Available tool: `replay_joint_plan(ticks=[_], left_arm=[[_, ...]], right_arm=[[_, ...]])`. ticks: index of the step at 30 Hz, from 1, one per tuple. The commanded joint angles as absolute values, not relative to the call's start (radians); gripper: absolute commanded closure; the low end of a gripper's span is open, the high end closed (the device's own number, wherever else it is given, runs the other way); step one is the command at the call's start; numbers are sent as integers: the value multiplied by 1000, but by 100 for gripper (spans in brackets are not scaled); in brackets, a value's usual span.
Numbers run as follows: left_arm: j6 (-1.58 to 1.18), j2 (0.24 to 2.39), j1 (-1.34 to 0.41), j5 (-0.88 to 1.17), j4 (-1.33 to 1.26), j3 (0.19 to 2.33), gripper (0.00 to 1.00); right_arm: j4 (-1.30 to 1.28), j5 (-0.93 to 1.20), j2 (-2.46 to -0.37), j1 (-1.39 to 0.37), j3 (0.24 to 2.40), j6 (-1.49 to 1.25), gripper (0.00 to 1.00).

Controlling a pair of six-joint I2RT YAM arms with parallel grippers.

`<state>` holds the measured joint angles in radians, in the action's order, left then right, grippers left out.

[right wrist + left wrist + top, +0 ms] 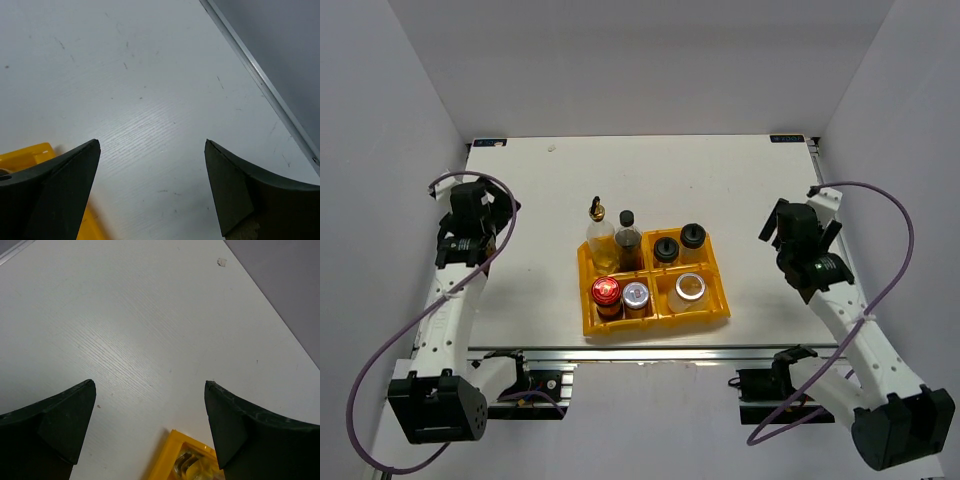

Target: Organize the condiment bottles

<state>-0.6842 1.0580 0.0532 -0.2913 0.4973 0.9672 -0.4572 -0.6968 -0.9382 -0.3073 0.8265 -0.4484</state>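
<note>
All seven bottles stand in the yellow tray at the table's middle. The clear gold-topped bottle and the tall dark black-capped bottle share the far-left compartment. Two black-lidded shakers stand far right. The red-lidded jar and silver-lidded jar stand near left. The wide clear jar is near right. My left gripper is open and empty, left of the tray. My right gripper is open and empty, right of the tray.
The left wrist view shows a tray corner between my open fingers over white table. The right wrist view shows a tray edge at the left and the table's metal edge rail at the right.
</note>
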Motion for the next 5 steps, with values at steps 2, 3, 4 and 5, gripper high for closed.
replay_joint_plan(ticks=[2,3,4,5], left_arm=[[-650,1028,58,-275,446,950,2],[-646,1026,58,-275,445,948,2],[-644,1026,58,-281,445,948,2],[-644,1026,58,-287,443,948,2]], right_arm=[[-296,-632,-874,-302,790,-367,11],[-285,-615,-859,-302,772,-364,11],[-276,-611,-854,-301,769,-364,11],[-269,-607,-850,-302,769,-362,11]])
